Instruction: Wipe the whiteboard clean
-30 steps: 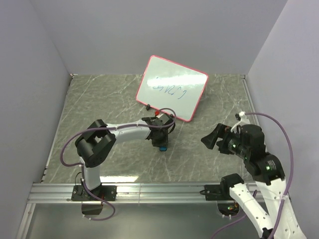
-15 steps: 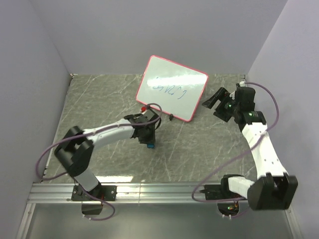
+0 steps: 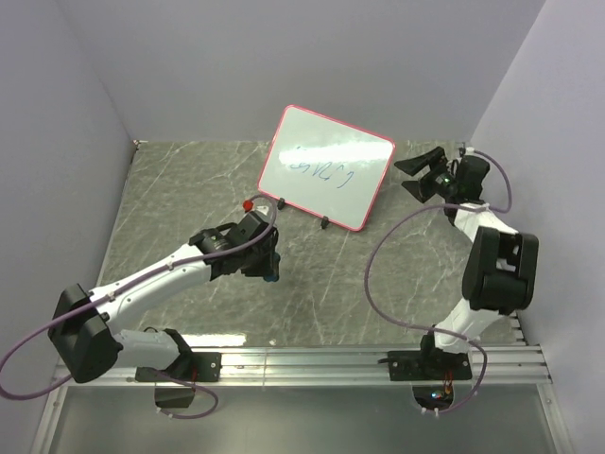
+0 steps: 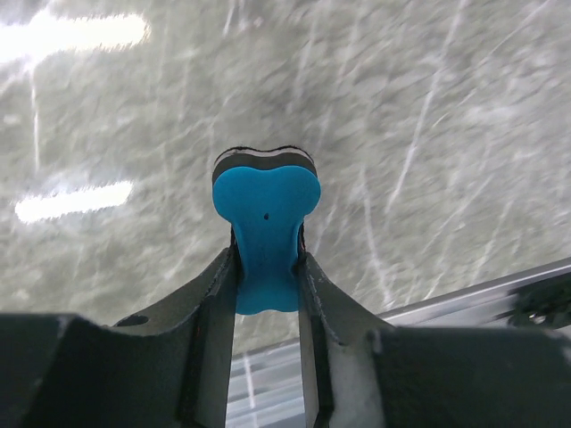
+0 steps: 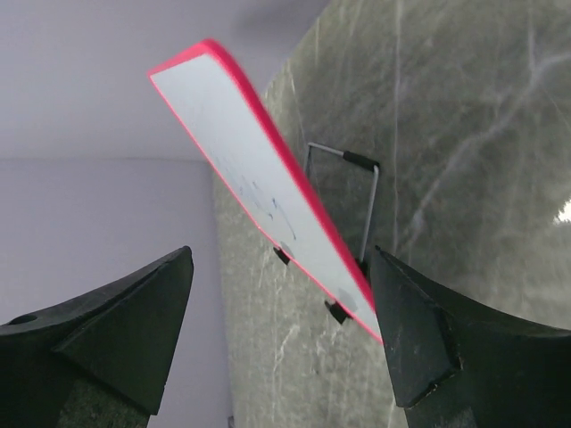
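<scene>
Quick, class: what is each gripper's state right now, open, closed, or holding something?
Left gripper: closed on the small blue bone-shaped eraser.
Right gripper: open, holding nothing.

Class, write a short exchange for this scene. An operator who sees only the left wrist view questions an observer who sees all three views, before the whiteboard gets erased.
Operator: My left gripper grips the blue eraser above the table. Where is the whiteboard?
Observer: The whiteboard stands tilted on its feet at the far side of the table. It is beyond your gripper and to its right, and apart from it.
Operator: Is anything written on it?
Observer: Yes, blue scribbles run across the middle of its face.
</scene>
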Controlling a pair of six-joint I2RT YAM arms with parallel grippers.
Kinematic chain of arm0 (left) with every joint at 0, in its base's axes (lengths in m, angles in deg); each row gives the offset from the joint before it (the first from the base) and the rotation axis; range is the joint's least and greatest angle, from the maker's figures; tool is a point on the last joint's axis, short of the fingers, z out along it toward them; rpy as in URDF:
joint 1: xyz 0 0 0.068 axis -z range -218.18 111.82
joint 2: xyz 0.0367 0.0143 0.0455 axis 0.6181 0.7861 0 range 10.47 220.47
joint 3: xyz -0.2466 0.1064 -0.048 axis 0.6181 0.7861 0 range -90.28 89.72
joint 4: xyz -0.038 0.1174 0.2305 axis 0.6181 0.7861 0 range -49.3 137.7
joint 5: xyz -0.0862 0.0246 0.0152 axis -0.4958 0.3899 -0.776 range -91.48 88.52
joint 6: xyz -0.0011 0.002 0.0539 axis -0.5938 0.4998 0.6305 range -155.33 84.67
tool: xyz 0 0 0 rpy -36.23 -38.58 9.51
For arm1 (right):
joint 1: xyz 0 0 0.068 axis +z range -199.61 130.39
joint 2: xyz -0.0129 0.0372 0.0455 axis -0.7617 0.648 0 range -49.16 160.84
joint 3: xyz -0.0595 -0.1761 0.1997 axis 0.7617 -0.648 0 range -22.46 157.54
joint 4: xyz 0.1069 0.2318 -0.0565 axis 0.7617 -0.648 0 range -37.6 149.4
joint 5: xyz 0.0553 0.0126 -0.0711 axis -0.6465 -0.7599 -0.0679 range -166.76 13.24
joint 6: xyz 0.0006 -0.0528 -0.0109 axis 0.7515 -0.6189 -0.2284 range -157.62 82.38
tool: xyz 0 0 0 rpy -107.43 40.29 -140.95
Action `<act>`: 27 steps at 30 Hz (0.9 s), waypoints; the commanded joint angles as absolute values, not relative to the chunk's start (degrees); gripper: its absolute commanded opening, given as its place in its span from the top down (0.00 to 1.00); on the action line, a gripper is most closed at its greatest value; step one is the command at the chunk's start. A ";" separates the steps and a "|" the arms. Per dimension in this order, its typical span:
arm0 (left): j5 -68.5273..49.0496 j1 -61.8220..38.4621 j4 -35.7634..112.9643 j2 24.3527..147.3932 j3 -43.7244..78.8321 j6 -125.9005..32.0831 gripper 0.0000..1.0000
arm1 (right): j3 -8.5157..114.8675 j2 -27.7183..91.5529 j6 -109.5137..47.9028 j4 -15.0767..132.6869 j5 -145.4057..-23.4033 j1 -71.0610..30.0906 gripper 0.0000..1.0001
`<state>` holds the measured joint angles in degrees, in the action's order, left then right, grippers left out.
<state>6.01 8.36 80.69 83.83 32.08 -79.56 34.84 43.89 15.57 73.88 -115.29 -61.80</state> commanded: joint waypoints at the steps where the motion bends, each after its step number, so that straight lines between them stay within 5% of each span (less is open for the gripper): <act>1: 7.13 8.49 82.63 80.61 33.82 -80.41 1.00 | 39.50 49.17 20.21 87.70 -121.32 -60.86 0.13; 18: 8.45 8.49 90.27 74.10 36.64 -88.15 1.00 | 59.89 68.17 6.33 73.55 -117.63 -51.90 0.17; 21: 9.15 8.40 91.59 72.26 36.29 -89.12 1.00 | 58.93 68.96 7.99 76.79 -118.07 -51.11 0.24; 27: 10.39 8.49 93.17 70.06 37.08 -89.91 1.00 | 55.42 68.08 7.38 77.42 -118.16 -50.67 0.52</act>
